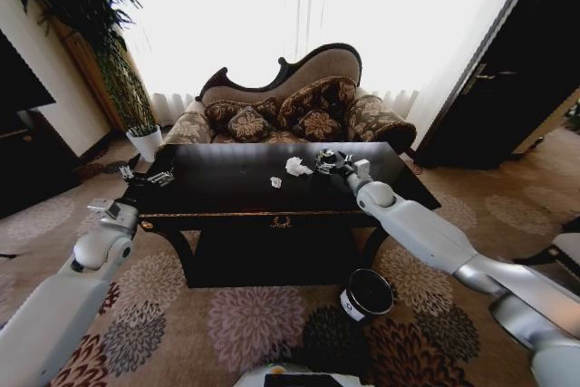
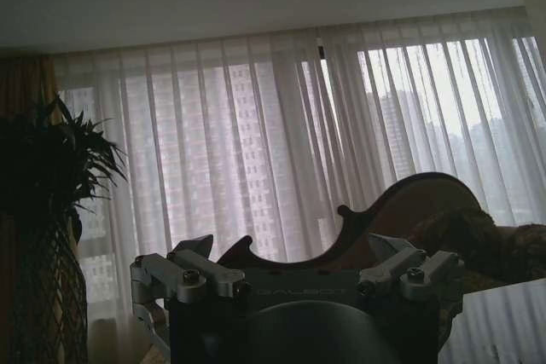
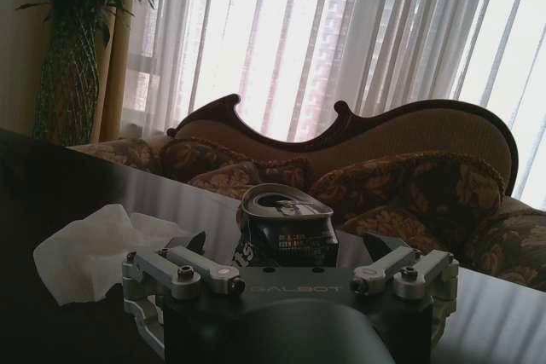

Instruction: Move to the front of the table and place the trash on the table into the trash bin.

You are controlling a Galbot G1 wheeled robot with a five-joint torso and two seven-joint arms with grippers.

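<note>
Black table (image 1: 227, 189): can (image 3: 286, 229), paper wads (image 1: 297, 166).

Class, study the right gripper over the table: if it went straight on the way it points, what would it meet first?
Most likely the crushed dark can, directly ahead of the right gripper on the table; the sofa lies beyond.

arms: glossy white, grey joints | end effector (image 3: 290, 274): black, silver screwed links, GALBOT lettering

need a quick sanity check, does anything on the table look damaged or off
Yes: the can between the right gripper's open fingers is crushed, its rim dented. Crumpled paper wads lie loose on the table.
</note>
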